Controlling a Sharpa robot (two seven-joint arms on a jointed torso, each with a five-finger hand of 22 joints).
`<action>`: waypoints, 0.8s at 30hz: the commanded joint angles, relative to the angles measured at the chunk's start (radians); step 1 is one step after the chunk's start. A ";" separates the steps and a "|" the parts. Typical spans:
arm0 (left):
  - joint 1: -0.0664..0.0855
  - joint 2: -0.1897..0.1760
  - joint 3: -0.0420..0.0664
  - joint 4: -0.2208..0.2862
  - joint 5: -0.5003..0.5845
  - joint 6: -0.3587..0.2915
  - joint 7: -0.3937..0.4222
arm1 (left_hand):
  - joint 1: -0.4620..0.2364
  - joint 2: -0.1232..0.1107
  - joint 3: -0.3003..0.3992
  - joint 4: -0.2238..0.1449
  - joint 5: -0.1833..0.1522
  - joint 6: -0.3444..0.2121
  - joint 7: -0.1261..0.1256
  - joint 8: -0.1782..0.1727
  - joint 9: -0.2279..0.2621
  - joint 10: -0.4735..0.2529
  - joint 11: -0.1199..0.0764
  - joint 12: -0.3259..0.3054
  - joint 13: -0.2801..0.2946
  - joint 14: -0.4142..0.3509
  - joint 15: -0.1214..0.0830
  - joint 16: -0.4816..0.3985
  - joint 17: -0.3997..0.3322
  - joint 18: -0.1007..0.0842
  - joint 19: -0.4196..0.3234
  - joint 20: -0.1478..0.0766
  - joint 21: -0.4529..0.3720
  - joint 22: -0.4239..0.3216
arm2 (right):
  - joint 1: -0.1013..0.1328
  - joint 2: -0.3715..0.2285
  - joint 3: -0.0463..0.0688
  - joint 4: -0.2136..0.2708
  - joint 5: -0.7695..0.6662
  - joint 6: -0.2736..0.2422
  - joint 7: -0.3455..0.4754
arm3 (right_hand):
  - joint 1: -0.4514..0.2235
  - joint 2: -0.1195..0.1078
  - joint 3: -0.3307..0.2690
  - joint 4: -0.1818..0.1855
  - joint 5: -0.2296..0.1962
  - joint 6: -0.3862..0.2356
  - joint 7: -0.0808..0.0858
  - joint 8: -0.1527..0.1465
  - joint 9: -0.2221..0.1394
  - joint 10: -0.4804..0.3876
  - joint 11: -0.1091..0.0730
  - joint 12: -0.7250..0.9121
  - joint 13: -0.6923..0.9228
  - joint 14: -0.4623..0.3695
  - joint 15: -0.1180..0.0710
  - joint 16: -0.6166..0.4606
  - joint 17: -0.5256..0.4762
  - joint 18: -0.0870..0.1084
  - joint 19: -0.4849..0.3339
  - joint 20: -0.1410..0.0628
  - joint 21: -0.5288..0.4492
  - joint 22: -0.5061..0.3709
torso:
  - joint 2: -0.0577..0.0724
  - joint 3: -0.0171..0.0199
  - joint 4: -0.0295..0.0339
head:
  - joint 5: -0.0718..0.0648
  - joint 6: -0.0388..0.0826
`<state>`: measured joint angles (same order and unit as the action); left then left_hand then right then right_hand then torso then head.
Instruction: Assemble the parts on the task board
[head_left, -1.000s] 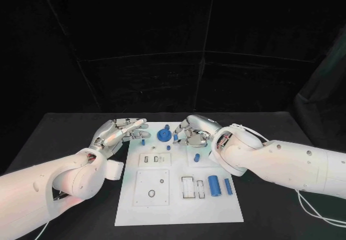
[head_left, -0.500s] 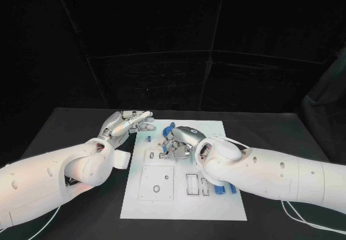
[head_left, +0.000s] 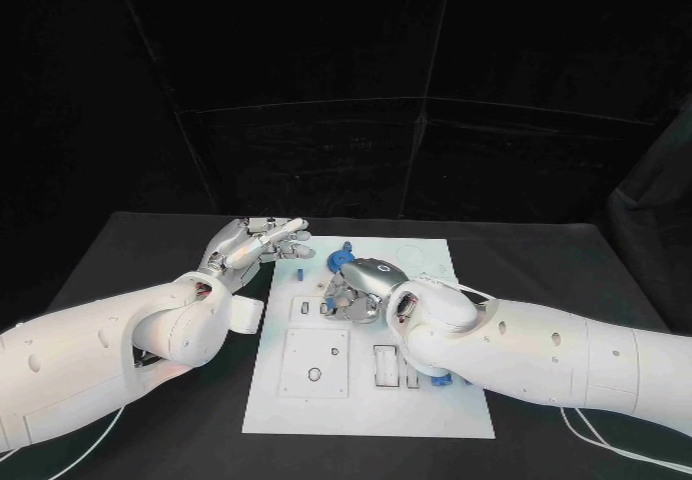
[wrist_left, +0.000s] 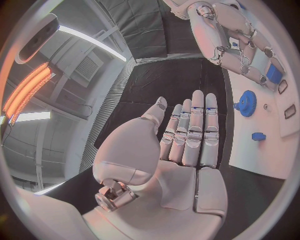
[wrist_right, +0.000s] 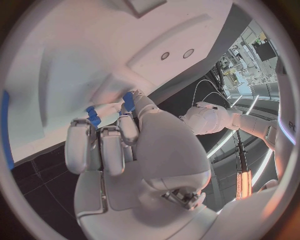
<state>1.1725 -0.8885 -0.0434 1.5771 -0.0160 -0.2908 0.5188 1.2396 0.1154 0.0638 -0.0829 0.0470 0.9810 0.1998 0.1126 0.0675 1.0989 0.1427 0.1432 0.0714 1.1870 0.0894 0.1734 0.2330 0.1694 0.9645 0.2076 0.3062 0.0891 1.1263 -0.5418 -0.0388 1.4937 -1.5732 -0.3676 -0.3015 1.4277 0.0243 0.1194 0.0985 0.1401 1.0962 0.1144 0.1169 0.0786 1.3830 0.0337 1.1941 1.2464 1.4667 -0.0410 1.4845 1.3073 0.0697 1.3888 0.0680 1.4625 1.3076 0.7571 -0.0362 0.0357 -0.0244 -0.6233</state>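
Two hands over task board (head_left: 433, 405): left hand (head_left: 257, 246) flat, fingers spread, holding nothing, at board's far left edge; right hand (head_left: 361, 288) curled over mid-board, grasp uncertain. Blue gear (wrist_left: 246, 103) seated near far edge. Risk: hidden fingertips misseat or knock small part

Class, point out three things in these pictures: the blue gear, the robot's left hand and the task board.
blue gear (wrist_left: 247, 103): left wrist view, on its toothed face.
left hand (head_left: 260, 243): head view, middle of the hand.
task board (head_left: 361, 410): head view, bare near part of the plate.
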 joint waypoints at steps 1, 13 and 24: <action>0.002 -0.001 0.001 0.002 0.003 -0.001 0.003 | -0.008 0.001 -0.001 -0.004 0.006 0.006 0.002 0.001 -0.001 0.006 0.000 -0.003 0.000 0.006 0.003 0.001 0.001 0.015 0.007 0.000 0.003 0.000 | 0.001 -0.003 0.000 0.004 -0.036 0.022 -0.015 | -0.004 0.003 0.004 -0.002 0.002 0.018 -0.012 0.004 0.008 0.008 -0.014 -0.003 0.001 0.073 -0.005 -0.005 0.118 -0.015 0.008 0.000 0.004 0.021 | 0.000 0.0008 0.0000 | 0.000 -0.001; 0.002 -0.001 0.001 0.001 0.003 0.001 0.001 | -0.008 0.000 -0.001 -0.004 0.006 0.006 0.002 0.000 -0.001 0.006 0.000 -0.004 -0.001 0.005 0.004 0.001 0.002 0.015 0.007 0.000 0.002 0.000 | 0.000 -0.013 0.000 0.012 -0.048 0.061 -0.027 | -0.007 -0.001 0.004 -0.003 0.001 0.017 -0.011 0.003 0.008 0.007 -0.014 -0.004 0.000 0.073 -0.005 -0.006 0.117 -0.015 0.007 0.000 0.003 0.020 | 0.000 0.0008 0.0007 | 0.000 -0.001; 0.002 -0.002 0.001 0.000 0.003 0.002 0.000 | -0.009 0.000 -0.001 -0.004 0.006 0.005 0.003 -0.001 -0.002 0.005 0.001 -0.007 -0.001 0.005 0.004 -0.001 0.002 0.015 0.007 0.001 0.002 0.000 | 0.000 -0.012 0.000 0.010 -0.054 0.091 -0.045 | -0.038 -0.034 -0.005 0.004 -0.007 -0.010 0.002 -0.015 0.001 -0.022 -0.003 -0.054 -0.038 0.067 0.003 -0.021 0.096 -0.012 -0.005 0.006 -0.005 0.004 | 0.001 0.0007 0.0012 | -0.002 -0.001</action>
<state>1.1727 -0.8900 -0.0434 1.5764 -0.0146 -0.2920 0.5168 1.2397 0.1154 0.0638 -0.0830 0.0470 0.9809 0.1998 0.1126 0.0667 1.0988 0.1428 0.1418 0.0713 1.1870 0.0894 0.1734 0.2344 0.1695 0.9644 0.2076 0.3062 0.0889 1.1292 -0.5537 -0.0346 1.5058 -1.6152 -0.3211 -0.3234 1.3970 -0.0082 0.1186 0.0995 0.1398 1.0975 0.1136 0.1064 0.0854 1.3698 0.0286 1.1458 1.2123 1.4666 -0.0411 1.4668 1.3081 0.0696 1.3878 0.0690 1.4625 1.3075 0.7576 -0.0353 0.0363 -0.0260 -0.6243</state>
